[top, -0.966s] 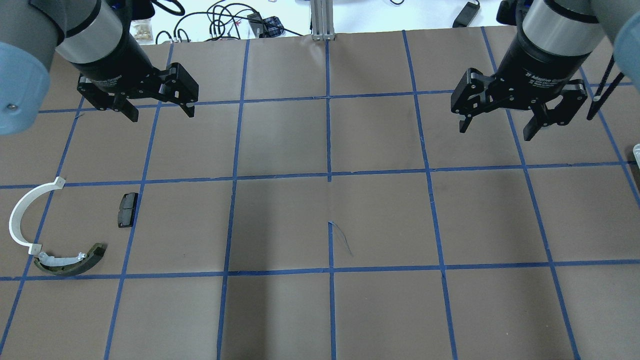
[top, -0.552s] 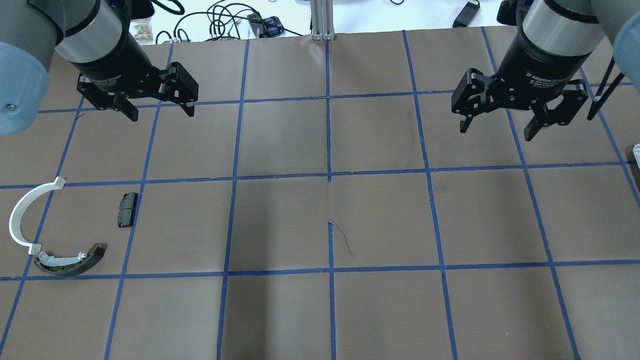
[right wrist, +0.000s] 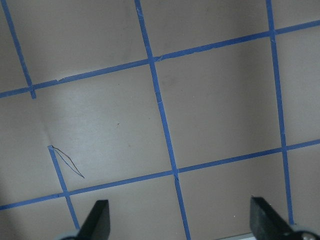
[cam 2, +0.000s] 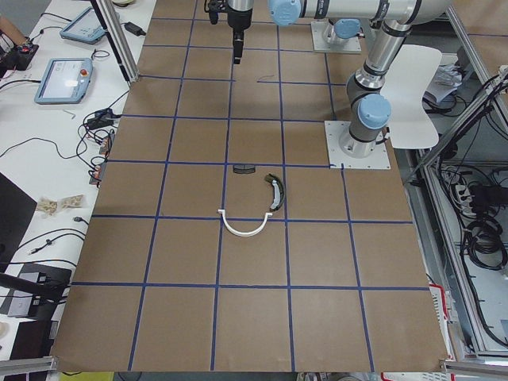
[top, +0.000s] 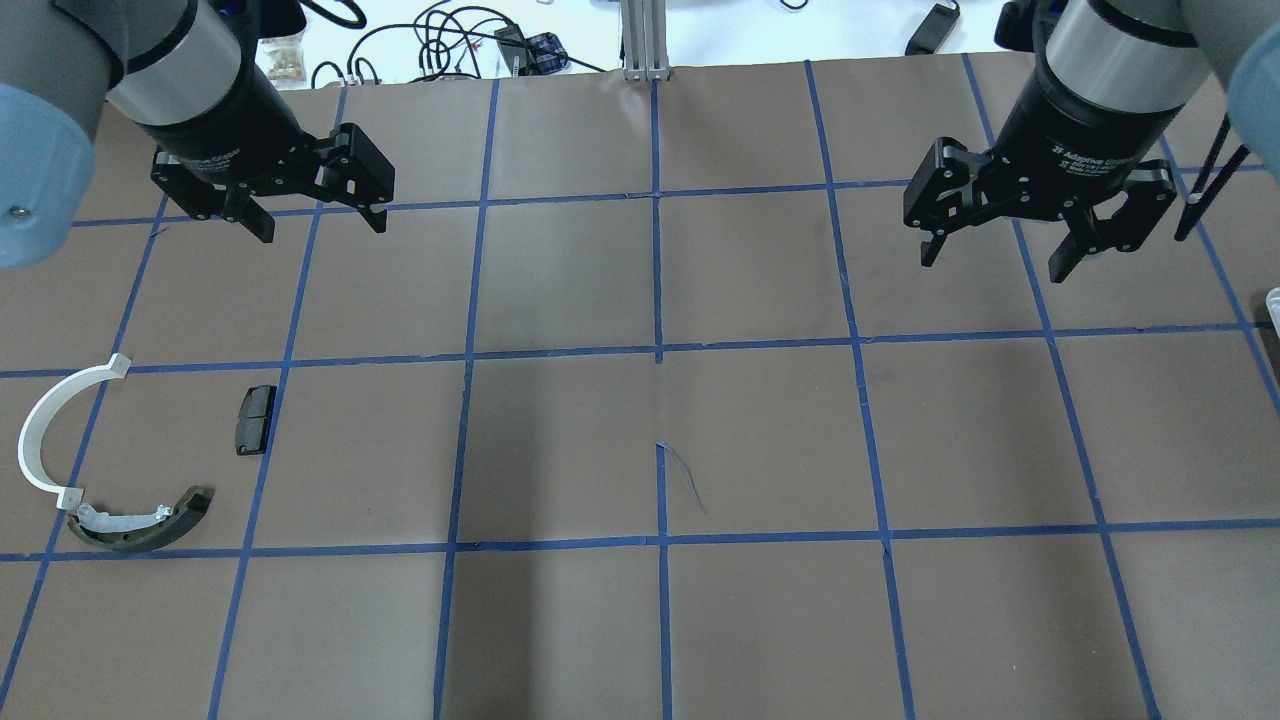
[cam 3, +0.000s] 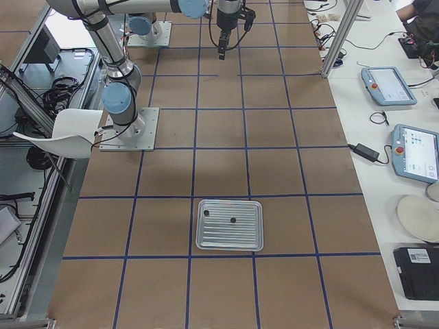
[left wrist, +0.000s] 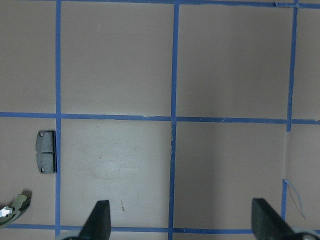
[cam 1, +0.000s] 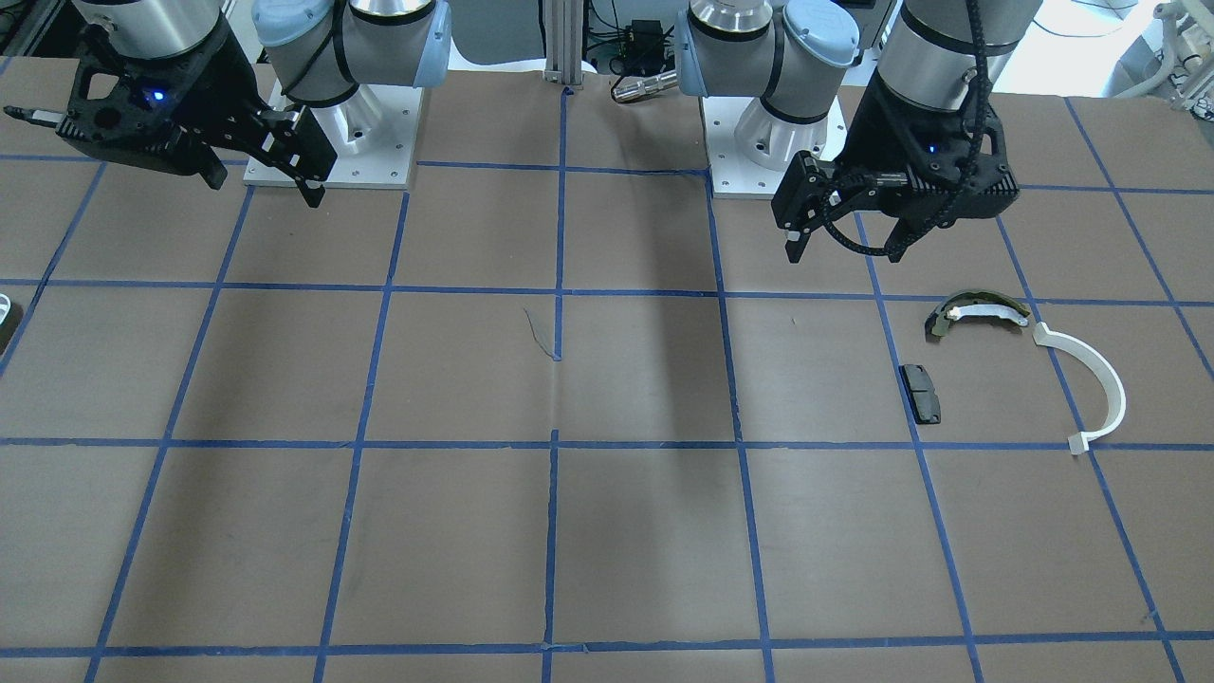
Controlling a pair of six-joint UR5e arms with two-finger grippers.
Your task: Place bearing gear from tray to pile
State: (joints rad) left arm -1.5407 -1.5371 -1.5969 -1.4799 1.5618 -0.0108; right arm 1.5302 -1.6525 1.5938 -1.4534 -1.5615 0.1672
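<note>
The pile lies at the table's left: an olive-and-white curved shoe (top: 140,522), a flat black pad (top: 255,419) and a thin white half-ring (top: 24,445). Two tiny black round parts (cam 3: 233,220) lie in the metal tray (cam 3: 230,236) in the exterior right view. I cannot tell which one is the bearing gear. My left gripper (top: 322,230) is open and empty, high above the table, behind the pile. My right gripper (top: 993,265) is open and empty at the far right. The left wrist view shows the pad (left wrist: 46,151) and the shoe's tip (left wrist: 12,207).
The table is brown paper with a blue tape grid (top: 658,350). A sliver of the tray shows at the right edge (top: 1275,300). Cables and a metal post (top: 645,40) lie beyond the far edge. Both arm bases (cam 1: 332,142) stand at the robot's side.
Both grippers have barely shifted and stay open. The pile's parts have not moved.
</note>
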